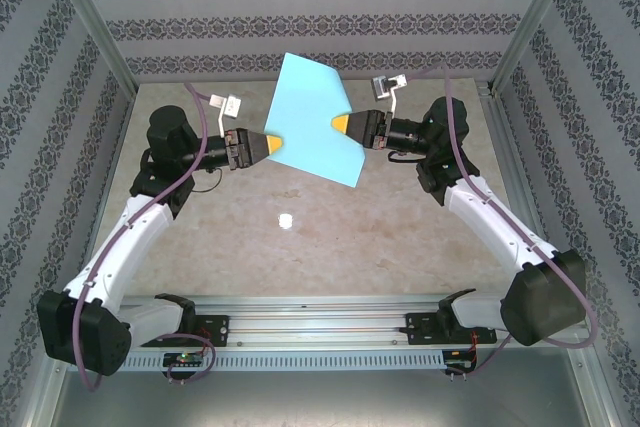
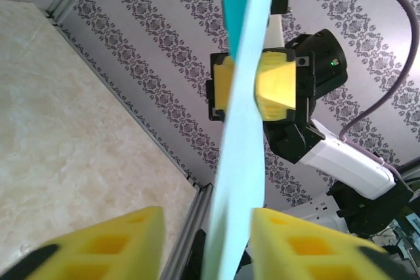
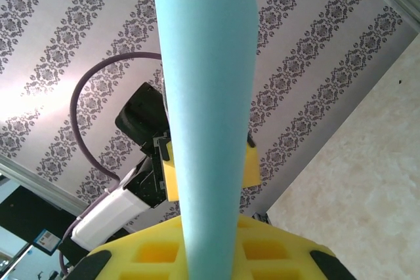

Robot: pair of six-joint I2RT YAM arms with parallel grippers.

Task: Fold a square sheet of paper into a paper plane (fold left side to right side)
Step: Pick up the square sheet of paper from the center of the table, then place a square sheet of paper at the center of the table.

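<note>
Yellow foam fingers (image 2: 125,244) of the left gripper (image 2: 205,213) right up front, spread apart with the near edge of the paper (image 2: 241,162) standing between them. Not clamped going by the gap, maybe brushing one pad, can't swear to it.

Biggest to smallest then. Marble-look tabletop (image 1: 380,237), pale, smooth, slightly glossy, boxed in by grey damask-striped wallpaper (image 1: 320,17) and aluminium posts (image 1: 90,22). Lifted well clear of that surface: the paper, plain light blue, thin and floppy, tilted on a diagonal and bowed into a soft curve from the right wrist view. Probably up in the air to let the left side swing over onto the right without dragging on the tabletop. Two-sided hold likely for stopping such a limp thing from sagging.

Right gripper (image 1: 341,125) pinched shut on the right edge, pads pressed against both faces, easy to spot from across in the left wrist view. Blocky foam with hollow cells, soft enough not to dent the paper, grippy enough not to let it slide.

Smallest: little white spot (image 1: 286,218) on the tabletop below, well apart from everything else, likely just glare.
</note>
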